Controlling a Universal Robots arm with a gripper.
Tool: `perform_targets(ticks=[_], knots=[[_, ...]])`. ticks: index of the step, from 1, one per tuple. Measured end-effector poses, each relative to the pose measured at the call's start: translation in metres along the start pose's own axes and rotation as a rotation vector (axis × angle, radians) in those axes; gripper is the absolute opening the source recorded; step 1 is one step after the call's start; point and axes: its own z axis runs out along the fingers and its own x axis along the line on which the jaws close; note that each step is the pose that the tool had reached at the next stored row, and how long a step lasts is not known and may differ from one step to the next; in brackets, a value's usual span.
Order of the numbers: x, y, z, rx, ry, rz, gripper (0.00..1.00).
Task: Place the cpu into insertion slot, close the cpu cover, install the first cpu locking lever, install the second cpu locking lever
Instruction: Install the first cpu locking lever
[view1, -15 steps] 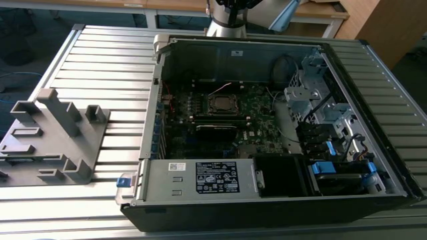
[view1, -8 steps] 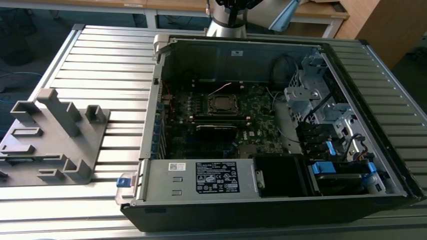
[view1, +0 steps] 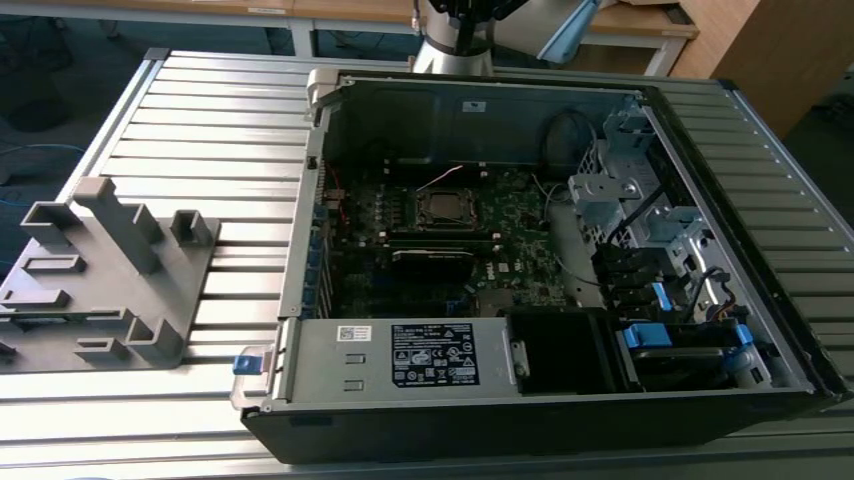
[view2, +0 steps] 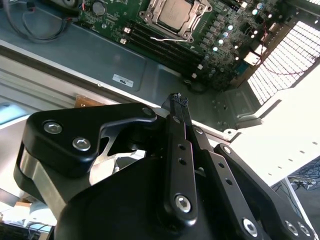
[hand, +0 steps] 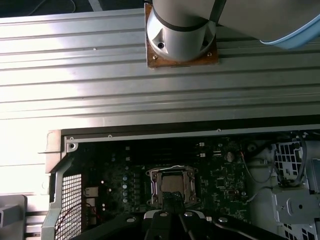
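Exterior view: computer case (view1: 534, 425) lies on its side on the ribbed counter (view1: 200, 120), open side up, so the motherboard (view1: 521, 250) faces upward and can be reached from above. The insertion slot (view1: 445, 207) sits mid-board. Second wrist view: claw (view2: 178, 98) has its fingers pressed together, with nothing visible between them. The cpu (view2: 176, 11) is seated in the slot, grey face up. The cpu cover (view2: 167, 29) appears folded down around it, presumably to hold the chip flat. The claw tip hangs apart from the board, to one side of the socket. First wrist view: the claw tip lines up with the socket's near edge. Judged hovering, not touching; lever state cannot be told.
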Motion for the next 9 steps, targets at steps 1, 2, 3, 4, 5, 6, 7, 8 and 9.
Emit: perform_targets(ticks=[1,2,3,4,5,6,7,8,9], knots=[[0.0,-0.0002,0.0012,-0.0001,0.0,0.0,0.11],[-0.0001,-0.0005,0.0027,-0.0001,0.0,0.0,0.11],[-0.0001,-0.0008,0.0043,-0.0002,0.0,0.0,0.11],[-0.0002,-0.0011,0.0061,-0.0002,-0.0001,0.0,0.11],[-0.0002,-0.0015,0.0078,-0.0001,0.0,0.0,0.11],[-0.0003,-0.0018,0.0095,-0.0001,0.0,0.0,0.11],[-0.0004,-0.0022,0.0113,-0.0001,0.0,0.0,0.11],[-0.0004,-0.0026,0.0132,-0.0001,0.0,0.0,0.11],[-0.0005,-0.003,0.0148,0.0,-0.0001,0.0,0.11]])
